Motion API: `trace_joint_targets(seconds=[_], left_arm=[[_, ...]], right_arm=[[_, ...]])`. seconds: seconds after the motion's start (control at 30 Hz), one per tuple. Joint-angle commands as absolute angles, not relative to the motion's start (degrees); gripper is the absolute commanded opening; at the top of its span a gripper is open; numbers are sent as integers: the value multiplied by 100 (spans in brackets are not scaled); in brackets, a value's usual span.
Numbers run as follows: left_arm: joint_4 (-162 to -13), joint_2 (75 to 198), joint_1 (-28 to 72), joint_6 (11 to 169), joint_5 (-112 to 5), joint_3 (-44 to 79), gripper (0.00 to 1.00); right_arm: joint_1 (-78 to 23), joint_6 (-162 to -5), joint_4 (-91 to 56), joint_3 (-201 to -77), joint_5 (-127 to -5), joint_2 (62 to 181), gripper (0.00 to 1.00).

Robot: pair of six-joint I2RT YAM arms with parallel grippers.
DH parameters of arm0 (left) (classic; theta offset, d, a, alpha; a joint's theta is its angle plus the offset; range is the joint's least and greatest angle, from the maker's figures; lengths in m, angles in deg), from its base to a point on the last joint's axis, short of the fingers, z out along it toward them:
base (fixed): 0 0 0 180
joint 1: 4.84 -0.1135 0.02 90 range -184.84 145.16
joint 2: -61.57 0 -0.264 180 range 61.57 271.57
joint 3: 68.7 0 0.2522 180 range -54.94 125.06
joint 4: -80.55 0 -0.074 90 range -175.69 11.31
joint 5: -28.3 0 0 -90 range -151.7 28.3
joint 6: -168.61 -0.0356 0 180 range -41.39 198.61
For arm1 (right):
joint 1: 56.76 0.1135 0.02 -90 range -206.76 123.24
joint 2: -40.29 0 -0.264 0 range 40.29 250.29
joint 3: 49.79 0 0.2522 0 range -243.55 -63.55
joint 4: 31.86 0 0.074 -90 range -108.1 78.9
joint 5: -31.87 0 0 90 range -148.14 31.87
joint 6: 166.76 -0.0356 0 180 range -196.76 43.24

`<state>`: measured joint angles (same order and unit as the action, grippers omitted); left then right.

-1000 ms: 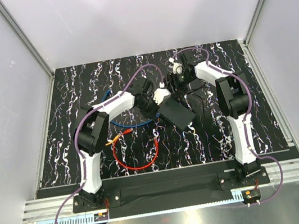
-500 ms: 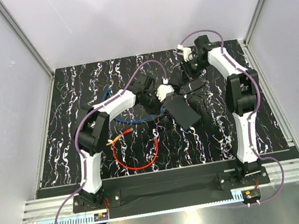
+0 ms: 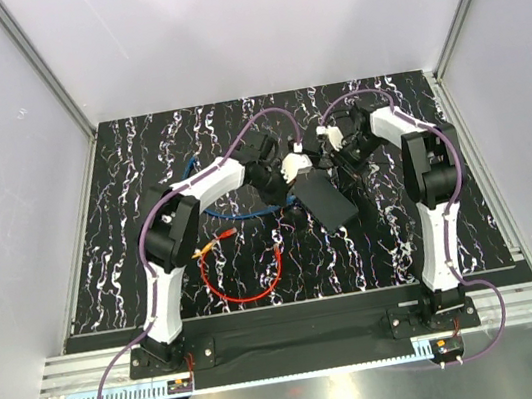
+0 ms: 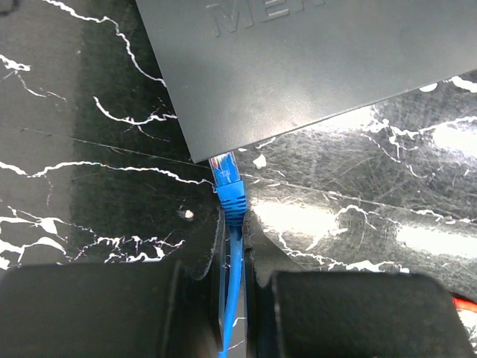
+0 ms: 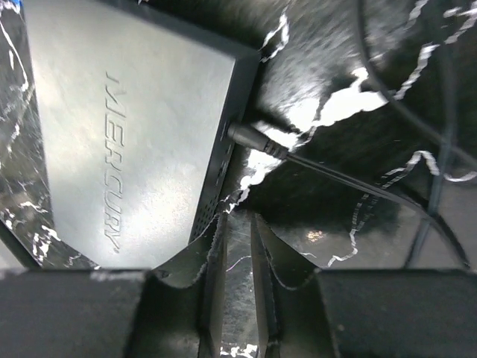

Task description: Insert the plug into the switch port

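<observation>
While pinching blue cable (image 4: pixel 232 298) just behind the boot w/ left fingers (image 4: pixel 234 227), holds plug (image 4: pixel 227 177) nose-first against edge of switch box (image 4: pixel 313 67), right at its corner. Short grip prob. deliberate: makes plug stiff and in line w/ fingers, so a push goes straight in instead of bending cable. Clear tip touching or tucked just under box edge. Can't tell if inside switch port, since port itself hidden from left wrist view by box top. Judged not seated: most of plug body outside.

Seen from right wrist: right fingers (image 5: pixel 237 231) nearly together, slim gap, only bare worktop (image 5: pixel 335 82) between, gripping nothing. Still moving, just beside side edge of box (image 5: pixel 127 134), near black barrel connector (image 5: pixel 257 142) w/ thin cord (image 5: pixel 358 186) plugged in there. Likely reason: brace box from another side so no sliding under plug push. Contact w/ box unclear.

Seen from top: both arms converging on box mid-worktop, box lying skewed. Red cable (image 3: pixel 250 288) loose nearer arm bases, well apart, not involved.

Next, by judgement: small sideways shift to line plug w/ port, then straight push. Risk: from the corner, may miss port and skid box.
</observation>
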<state>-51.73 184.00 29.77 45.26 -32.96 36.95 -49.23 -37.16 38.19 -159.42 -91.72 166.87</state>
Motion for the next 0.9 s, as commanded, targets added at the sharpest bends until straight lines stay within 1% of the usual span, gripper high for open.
trace_joint_targets(seconds=[0.0, 0.17, 0.27, 0.43, 0.57, 0.67, 0.7, 0.8, 0.87], left_arm=[[-5194, 18382, 2970, 4170, -2848, 4041, 0], [-4975, 18426, 2856, 3828, -2409, 4024, 0], [-4816, 18461, 2786, 3591, -2277, 4051, 0], [-4474, 18505, 2698, 3133, -2241, 4086, 0], [-4289, 18558, 2689, 2895, -2144, 4112, 0], [-4192, 18584, 2680, 2799, -2092, 4156, 0], [-4157, 18593, 2689, 2781, -2091, 4182, 0], [-4069, 18602, 2689, 2675, -2100, 4235, 0], [-4008, 18637, 2689, 2693, -2127, 4287, 0]], right_arm=[[-4885, -3264, 3534, -15785, -9434, 16193, 26], [-4771, -3114, 3209, -15198, -9969, 15877, 29], [-4657, -2878, 3095, -14688, -10259, 15518, 32], [-4375, -2455, 2788, -13660, -10402, 14858, 43], [-4498, -2333, 2383, -13474, -10147, 14515, 44], [-4699, -2025, 2417, -13509, -10120, 14365, 45], [-4753, -1929, 2452, -13553, -10146, 14330, 47], [-4876, -1411, 2383, -13518, -10182, 14145, 49], [-4920, -726, 2391, -13509, -10278, 14127, 49]])
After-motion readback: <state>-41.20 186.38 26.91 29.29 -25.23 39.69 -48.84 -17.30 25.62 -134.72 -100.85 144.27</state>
